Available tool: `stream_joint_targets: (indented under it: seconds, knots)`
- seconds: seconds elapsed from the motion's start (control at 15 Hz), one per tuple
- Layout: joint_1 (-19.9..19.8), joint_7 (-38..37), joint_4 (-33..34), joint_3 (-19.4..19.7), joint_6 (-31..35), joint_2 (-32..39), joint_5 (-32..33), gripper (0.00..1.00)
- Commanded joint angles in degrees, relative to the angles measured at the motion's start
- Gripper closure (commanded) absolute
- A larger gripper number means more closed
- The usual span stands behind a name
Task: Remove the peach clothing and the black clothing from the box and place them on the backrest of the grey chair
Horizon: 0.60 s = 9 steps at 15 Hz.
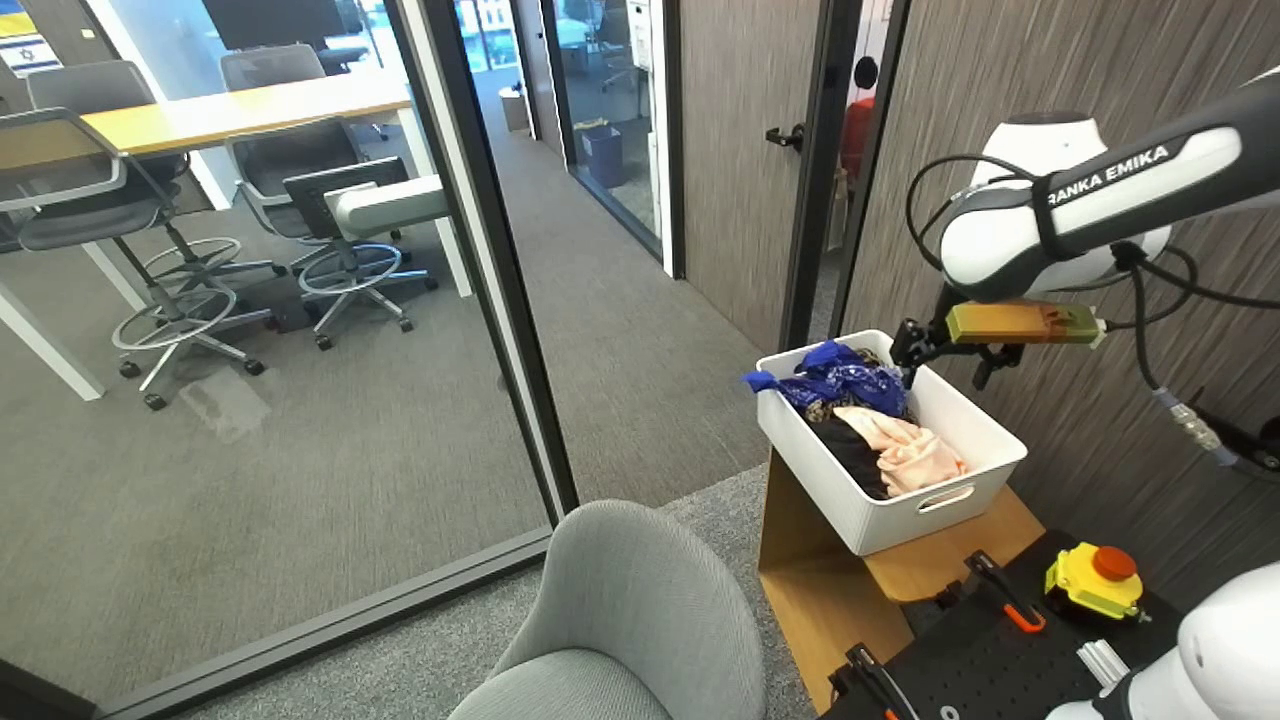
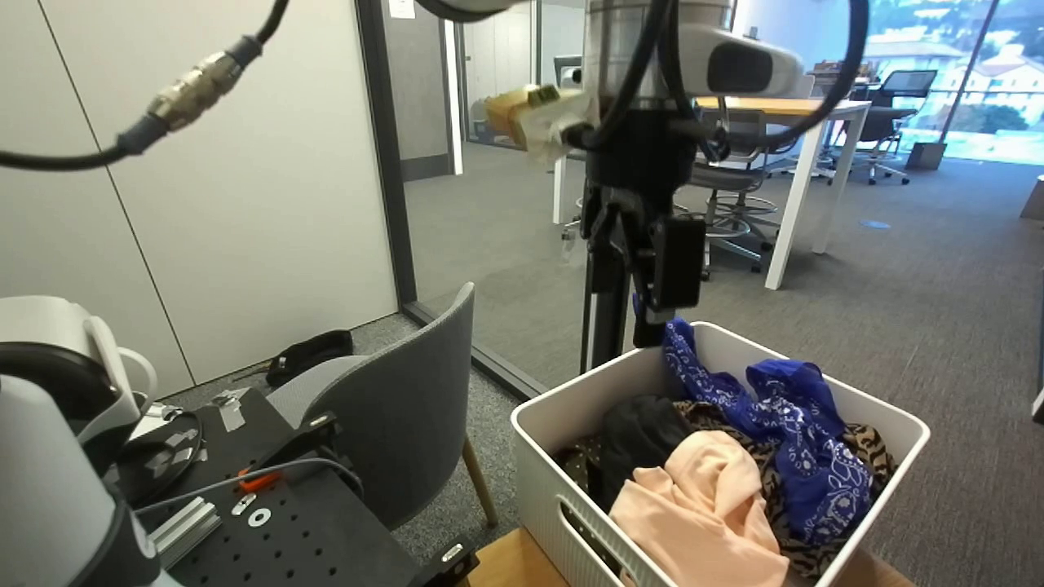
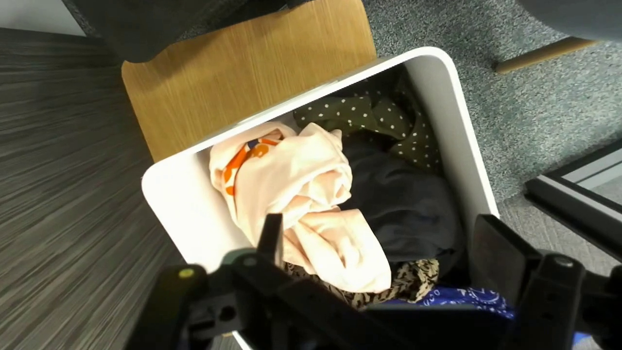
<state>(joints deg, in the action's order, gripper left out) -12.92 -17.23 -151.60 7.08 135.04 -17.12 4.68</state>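
The white box (image 1: 820, 495) shows in both exterior views (image 2: 538, 481) and the wrist view (image 3: 184, 209). The peach clothing (image 1: 915, 455) lies bunched inside it, on top, with an orange pattern visible in the wrist view (image 3: 301, 175). The black clothing (image 2: 640, 432) lies beside the peach, partly under it (image 3: 403, 204). The grey chair (image 1: 650, 580) stands beside the box; its backrest shows in both exterior views (image 2: 400, 408), bare. My gripper (image 3: 379, 228) is wide open and empty, pointing down above the box (image 1: 945, 380), its fingers apart from the peach and black clothing.
A blue patterned cloth (image 2: 799, 440), a leopard-print cloth (image 3: 413, 282) and a dotted dark green cloth (image 3: 374, 116) share the box. The box stands on a wooden stand (image 3: 252, 73). A wood-panel wall (image 1: 1100, 430) and a glass partition frame (image 1: 500, 300) flank it.
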Motion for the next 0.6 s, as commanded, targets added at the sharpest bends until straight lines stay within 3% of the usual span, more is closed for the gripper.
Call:
stream_joint_targets:
  seconds: [0.0, 0.53]
  knots:
    - [-0.17, 1.67, 1.65, 1.42, 7.20, 9.75, -1.55, 0.00]
    - [0.17, 0.79, 7.00, 3.66, 14.57, 27.09, -6.42, 0.00]
